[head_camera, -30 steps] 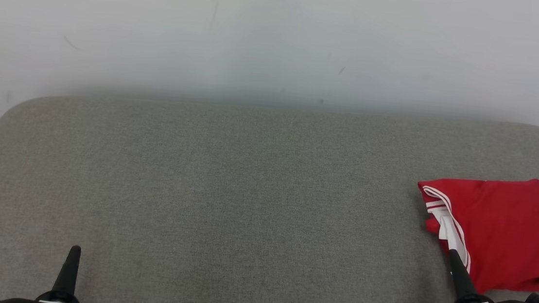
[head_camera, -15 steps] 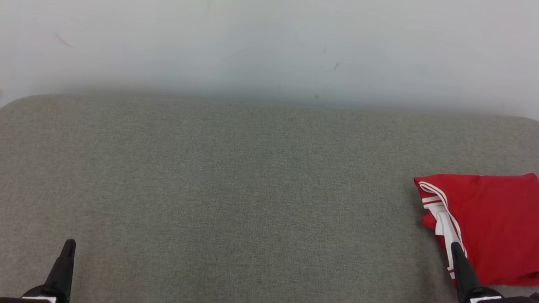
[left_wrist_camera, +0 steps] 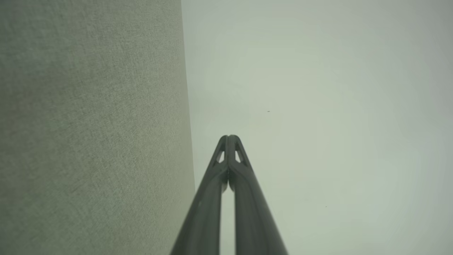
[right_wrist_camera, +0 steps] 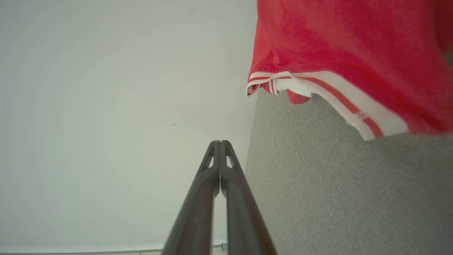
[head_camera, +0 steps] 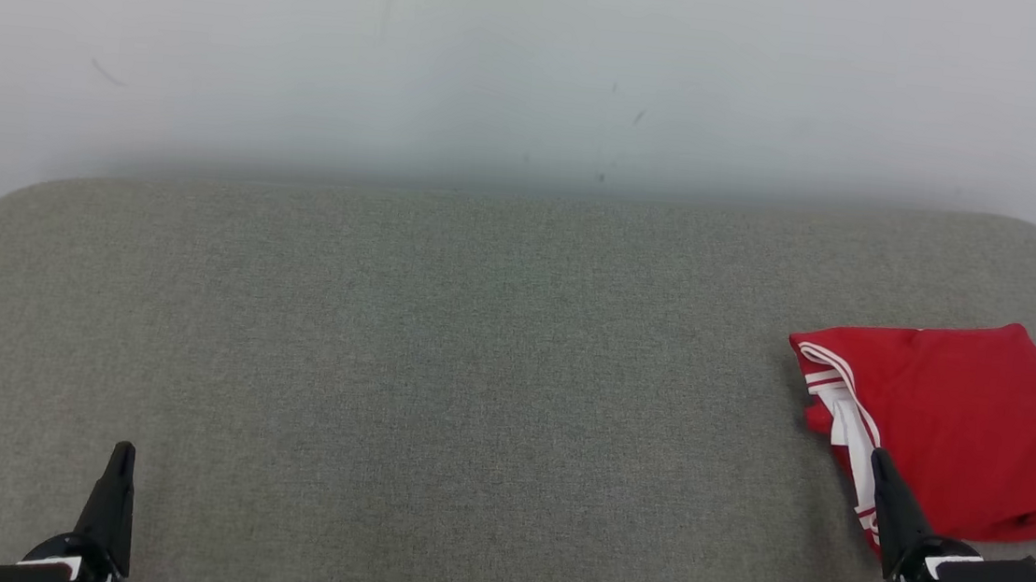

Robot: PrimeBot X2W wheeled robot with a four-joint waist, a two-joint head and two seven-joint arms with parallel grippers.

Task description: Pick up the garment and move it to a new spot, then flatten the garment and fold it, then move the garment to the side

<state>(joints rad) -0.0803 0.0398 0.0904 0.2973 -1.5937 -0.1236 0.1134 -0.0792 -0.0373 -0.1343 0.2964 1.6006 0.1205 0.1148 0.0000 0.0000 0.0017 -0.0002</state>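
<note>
The right gripper [head_camera: 879,457] has its two fingers pressed together and holds nothing; in the right wrist view its tip [right_wrist_camera: 220,141] points at the wall [right_wrist_camera: 106,88], with bare space between it and the cloth. In the head view that tip overlaps the white-striped hem [head_camera: 844,423] of the garment [head_camera: 966,424], so it is probably poised just beside or above the hem, not on it. The left gripper [head_camera: 122,451] is also closed and empty, well apart from the garment, low over the near left of the pad [head_camera: 473,372]; its wrist view shows the joined tip [left_wrist_camera: 229,136] against pad and wall. The garment lies folded in a rough square at the pad's far right, striped hem toward the middle, so the task looks nearly or fully done. The main risk is the right fingers. If that arm swings right or dips, the tip could catch the loose hem, which curls up slightly in the wrist view [right_wrist_camera: 269,83], and drag the top layer open. A sideways nudge could also push the fold toward the pad's right edge; how close that edge is cannot be told.
</note>
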